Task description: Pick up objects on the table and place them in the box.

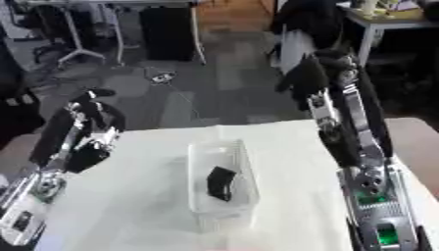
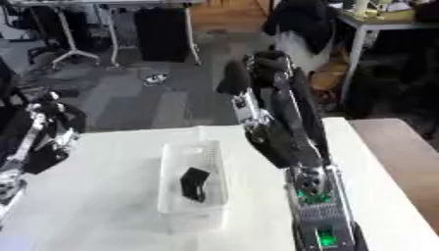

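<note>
Object: a dark item (image 1: 221, 183) is seen inside the clear box (image 1: 249, 162), tilted, long axis roughly front to back.
Box: set mid-counter (image 1: 137, 206), between the arms.
Right hand (image 1: 304, 78): raised beyond the far edge, nothing held; finger state cannot be told.
Left hand (image 1: 85, 98): raised at left, nothing held; fingers unclear.
Counter: no loose item is made out.

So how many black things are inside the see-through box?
1. A black object lies inside the clear box, near its middle. Nothing else shows through the walls, though something small could be hidden.
</note>
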